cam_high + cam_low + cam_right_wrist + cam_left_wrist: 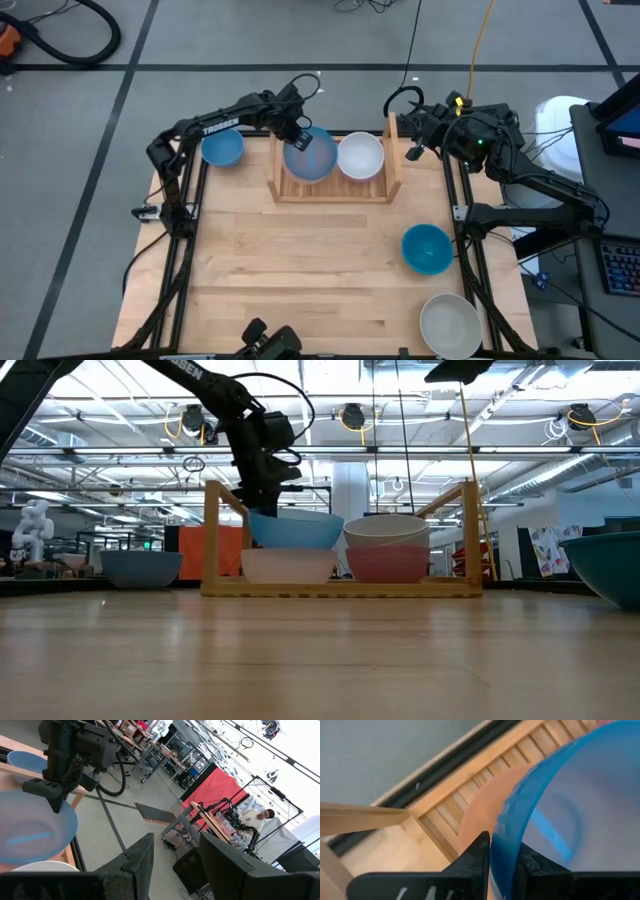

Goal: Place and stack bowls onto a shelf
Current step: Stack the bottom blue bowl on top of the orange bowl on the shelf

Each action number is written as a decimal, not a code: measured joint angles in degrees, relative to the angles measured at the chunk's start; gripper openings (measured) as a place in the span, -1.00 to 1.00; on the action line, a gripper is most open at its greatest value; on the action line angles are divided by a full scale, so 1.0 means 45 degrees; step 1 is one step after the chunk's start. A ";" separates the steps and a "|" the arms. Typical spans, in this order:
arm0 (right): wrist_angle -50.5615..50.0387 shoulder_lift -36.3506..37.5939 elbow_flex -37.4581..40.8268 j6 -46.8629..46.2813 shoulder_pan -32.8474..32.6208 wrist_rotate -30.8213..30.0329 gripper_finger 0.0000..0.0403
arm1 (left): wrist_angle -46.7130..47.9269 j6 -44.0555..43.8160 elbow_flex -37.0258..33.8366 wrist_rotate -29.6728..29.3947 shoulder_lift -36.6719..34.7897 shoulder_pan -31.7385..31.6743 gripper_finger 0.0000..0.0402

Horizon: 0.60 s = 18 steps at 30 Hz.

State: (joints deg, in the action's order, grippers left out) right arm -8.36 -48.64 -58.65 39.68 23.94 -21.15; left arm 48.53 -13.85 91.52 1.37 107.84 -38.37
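Stacking step underway: left gripper pinches the blue bowl by its rim over the shelf's peach bowl, release looks next, right gripper waits empty, fingers apart.

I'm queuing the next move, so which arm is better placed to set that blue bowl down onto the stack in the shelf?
Left. The left gripper already grips the blue bowl over the shelf; the right gripper is empty outside it.

The wooden table before me carries the shelf at its far edge. Directly on the tabletop rest a blue bowl at far left, a teal bowl and a white bowl at right.
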 joint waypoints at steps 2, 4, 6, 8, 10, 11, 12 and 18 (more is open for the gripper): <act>0.0000 -0.0002 0.0000 0.0000 -0.0002 0.0000 -0.24 | 0.0319 -0.0101 -0.0027 -0.0015 -0.0173 -0.0005 -0.77; 0.0000 0.0000 0.0000 0.0000 -0.0005 0.0000 -0.24 | 0.0735 -0.0093 -0.0027 -0.0213 -0.0360 -0.0040 -0.77; 0.0008 -0.0001 0.0000 0.0004 -0.0005 0.0000 -0.24 | 0.1136 -0.0067 0.0014 -0.0505 -0.0410 -0.0051 -0.77; 0.0074 -0.0005 0.0000 0.0003 -0.0002 0.0000 -0.24 | 0.1672 -0.0093 0.0017 -0.0647 -0.0400 -0.0068 -0.77; 0.0098 0.0000 0.0000 0.0014 0.0000 0.0000 -0.24 | 0.2121 -0.0113 0.0001 -0.0656 -0.0391 -0.0077 -0.77; 0.0102 0.0000 0.0000 0.0019 -0.0005 0.0000 -0.24 | 0.2157 -0.0088 -0.0008 -0.0694 -0.0382 -0.0082 -0.77; 0.0099 0.0000 0.0000 0.0015 -0.0005 0.0000 -0.24 | 0.2017 -0.0039 -0.0008 -0.0696 -0.0381 -0.0070 -0.77; 0.0097 0.0000 0.0000 0.0016 -0.0005 0.0000 -0.24 | 0.1954 0.0100 -0.0008 -0.0724 -0.0381 -0.0049 -0.77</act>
State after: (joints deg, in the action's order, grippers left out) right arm -7.92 -48.64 -58.65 39.75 23.92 -21.15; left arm 57.32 -13.40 91.48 -1.89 106.13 -38.59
